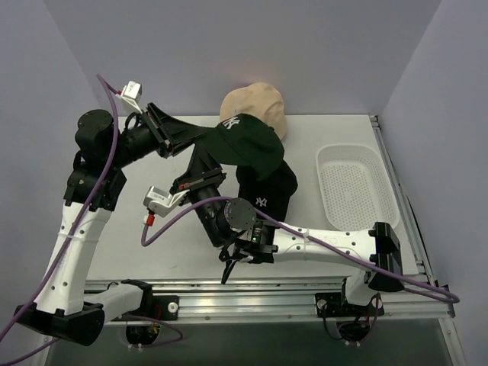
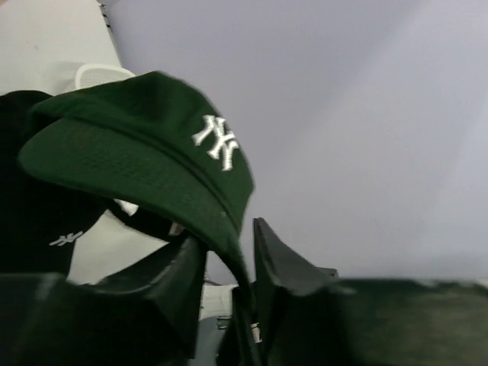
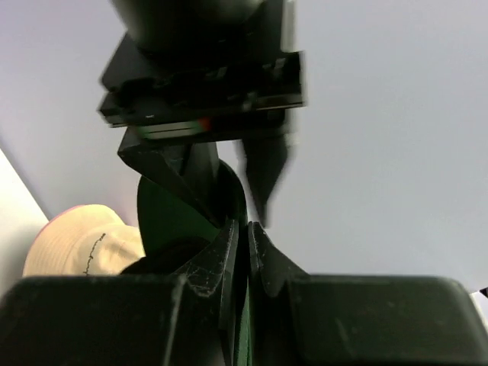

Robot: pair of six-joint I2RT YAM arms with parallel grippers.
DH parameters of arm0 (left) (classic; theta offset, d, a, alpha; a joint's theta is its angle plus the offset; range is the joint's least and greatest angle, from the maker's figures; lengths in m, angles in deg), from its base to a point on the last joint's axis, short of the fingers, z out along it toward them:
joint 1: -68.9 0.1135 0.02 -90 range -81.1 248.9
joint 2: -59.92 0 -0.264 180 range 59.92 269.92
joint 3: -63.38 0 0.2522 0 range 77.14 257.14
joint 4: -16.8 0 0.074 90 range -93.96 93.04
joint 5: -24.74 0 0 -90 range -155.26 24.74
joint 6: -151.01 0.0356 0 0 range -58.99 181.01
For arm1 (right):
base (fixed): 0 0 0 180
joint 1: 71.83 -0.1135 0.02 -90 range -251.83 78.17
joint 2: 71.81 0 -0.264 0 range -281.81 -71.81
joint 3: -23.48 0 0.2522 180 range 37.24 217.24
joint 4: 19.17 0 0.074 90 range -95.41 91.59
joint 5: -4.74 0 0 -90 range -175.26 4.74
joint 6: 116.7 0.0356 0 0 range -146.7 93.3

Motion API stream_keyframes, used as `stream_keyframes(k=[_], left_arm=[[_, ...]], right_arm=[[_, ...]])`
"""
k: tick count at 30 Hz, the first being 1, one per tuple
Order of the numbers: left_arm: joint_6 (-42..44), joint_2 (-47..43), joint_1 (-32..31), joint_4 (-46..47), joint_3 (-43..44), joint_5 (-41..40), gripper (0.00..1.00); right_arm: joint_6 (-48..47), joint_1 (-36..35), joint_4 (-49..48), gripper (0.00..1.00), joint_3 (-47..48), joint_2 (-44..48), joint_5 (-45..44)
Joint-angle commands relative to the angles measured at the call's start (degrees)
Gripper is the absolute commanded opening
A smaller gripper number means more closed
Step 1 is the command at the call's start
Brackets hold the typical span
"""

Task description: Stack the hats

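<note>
Stacking stands at the carry stage: the dark green hat (image 1: 248,145) hangs clear of the worktop (image 1: 175,259), logo uppermost. It sits between the tan bucket hat (image 1: 259,107) at its 12 o'clock and the black baseball cap (image 1: 271,194) at its 6 o'clock, and overlaps the black cap's edge in the top view.

Right hand (image 3: 242,227): fingers pressed together, with a sliver of green fabric pinched between them at the hat's 9 o'clock rim. This grip appears to carry the hat.

Left hand (image 2: 229,232): jaws part-spread astride the same rim, the fabric hanging in the gap. Background shows beside the cloth — not clamped.

The white tray (image 1: 354,191) lies at 3 o'clock, well apart and not involved.

Judgement: this looks like a two-handed hold or a transfer at the rim. The next move calls for the left jaws to finish pinching the fabric before the right lets go — otherwise the soft rim may sag or slip. After that the hat must be lowered crown-up and centred on another hat. Which of the two neighbours is the intended base cannot be told.
</note>
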Motion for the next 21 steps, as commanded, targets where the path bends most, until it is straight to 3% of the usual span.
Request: stream_keyframes(k=[1,4,5,7,10,13,14,16,21], left_arm=[[-1.09,-0.28,0.24,8.04,1.12,4.02,0.34],[-1.18,-0.28,0.33,9.7,0.51,4.91,0.06],[-1.79,-0.37,0.41,10.49,0.25,5.08,0.03],[-2.93,-0.54,0.41,14.6,-0.63,5.61,0.02],[-6.0,-0.54,0.59,21.44,-2.04,6.75,0.03],[-5.31,-0.37,0.59,22.63,-1.51,6.76,0.02],[-4.52,-0.19,0.68,22.8,-1.08,6.58,0.02],[-3.64,0.16,0.68,23.68,-0.81,6.84,0.03],[0.14,-0.1,0.59,22.45,-2.47,6.75,0.02]], right_arm=[[-0.57,-0.63,-3.44,0.0,1.48,1.1,-0.39],[2.33,-0.72,-1.95,0.0,0.78,1.98,-1.0],[3.38,-0.72,-0.9,0.05,0.6,2.24,-1.18],[7.25,-0.63,0.6,0.1,-0.01,3.47,-1.53],[14.35,-0.72,3.5,0.27,-1.24,5.75,-2.66],[27.93,-0.72,13.14,0.44,-1.25,9.35,-2.33],[31.74,-0.72,18.31,0.55,-1.59,11.37,-1.71],[43.08,-0.72,25.17,0.6,-2.56,13.66,1.78],[65.32,-0.02,32.15,0.63,-6.16,23.33,11.38]])
